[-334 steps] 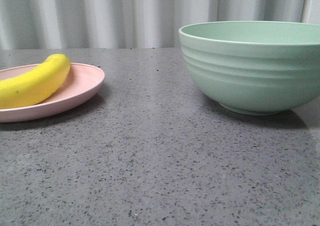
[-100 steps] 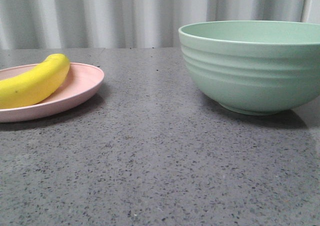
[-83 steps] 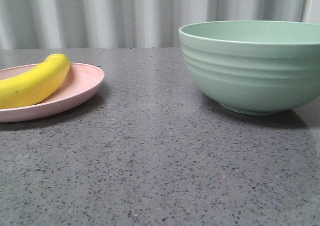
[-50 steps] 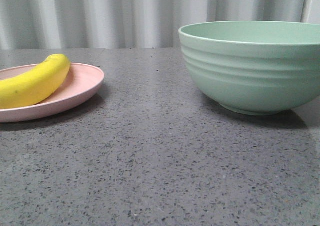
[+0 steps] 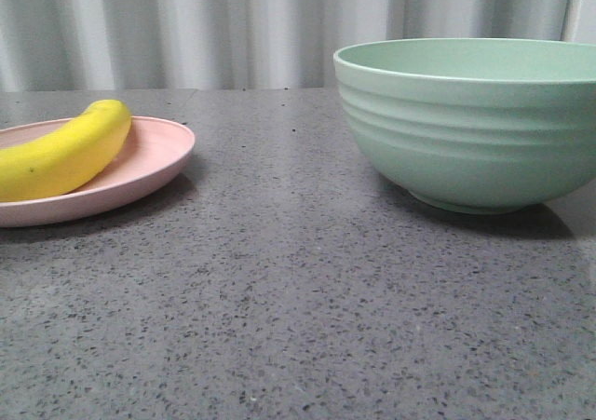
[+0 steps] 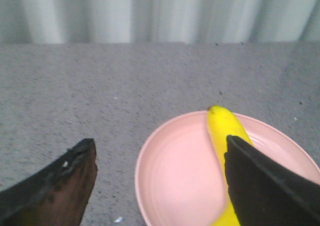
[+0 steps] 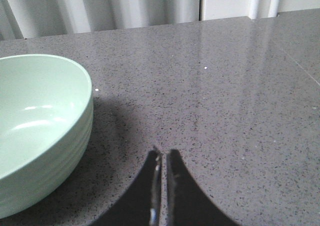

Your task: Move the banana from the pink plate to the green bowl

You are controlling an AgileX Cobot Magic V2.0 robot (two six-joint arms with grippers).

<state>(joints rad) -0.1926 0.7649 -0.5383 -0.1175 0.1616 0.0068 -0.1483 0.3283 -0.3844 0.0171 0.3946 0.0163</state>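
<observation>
Reach step: left fingers (image 6: 157,178) spread wide, empty, over plate (image 6: 170,171); next straddle and pinch banana (image 6: 225,131).

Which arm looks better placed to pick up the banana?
Probably the left: its open claw hangs over the plate, one finger above the banana. The right claw is shut beside the bowl.
</observation>
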